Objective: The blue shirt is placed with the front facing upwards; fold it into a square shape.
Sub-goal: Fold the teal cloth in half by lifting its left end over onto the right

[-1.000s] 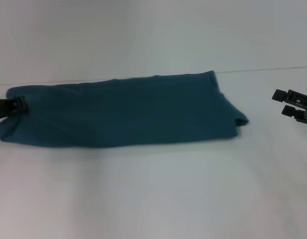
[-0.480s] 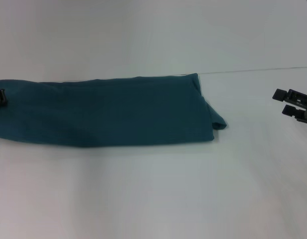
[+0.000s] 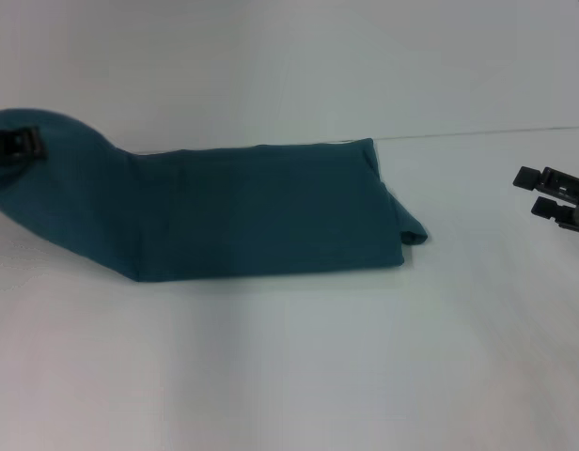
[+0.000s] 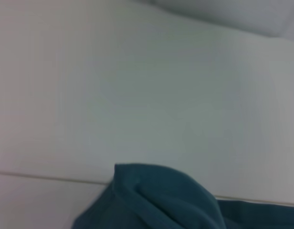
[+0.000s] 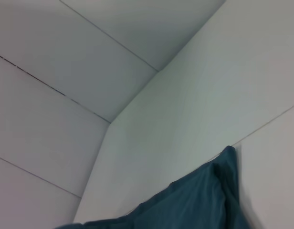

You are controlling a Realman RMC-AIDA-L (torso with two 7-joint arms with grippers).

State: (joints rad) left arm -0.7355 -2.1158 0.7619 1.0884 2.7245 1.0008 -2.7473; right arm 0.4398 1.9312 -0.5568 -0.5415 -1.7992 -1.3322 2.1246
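The blue shirt (image 3: 252, 211) lies on the white table as a long folded strip running left to right. Its left end is raised off the table, pinched by my left gripper (image 3: 24, 143), which is shut on the cloth at the far left edge of the head view. A bunched fold of the shirt (image 4: 161, 200) shows in the left wrist view. Off to the right, my right gripper (image 3: 535, 193) stands open and apart from the shirt's right end. The right wrist view catches that end of the shirt (image 5: 199, 200). No print or collar shows.
The white table (image 3: 289, 357) spreads wide in front of the shirt. A thin seam line (image 3: 496, 132) runs across the surface behind the shirt's right end. White wall panels (image 5: 66, 57) rise beyond.
The shirt slid left across the table, then its left end rose in my left gripper. The right gripper has not moved.
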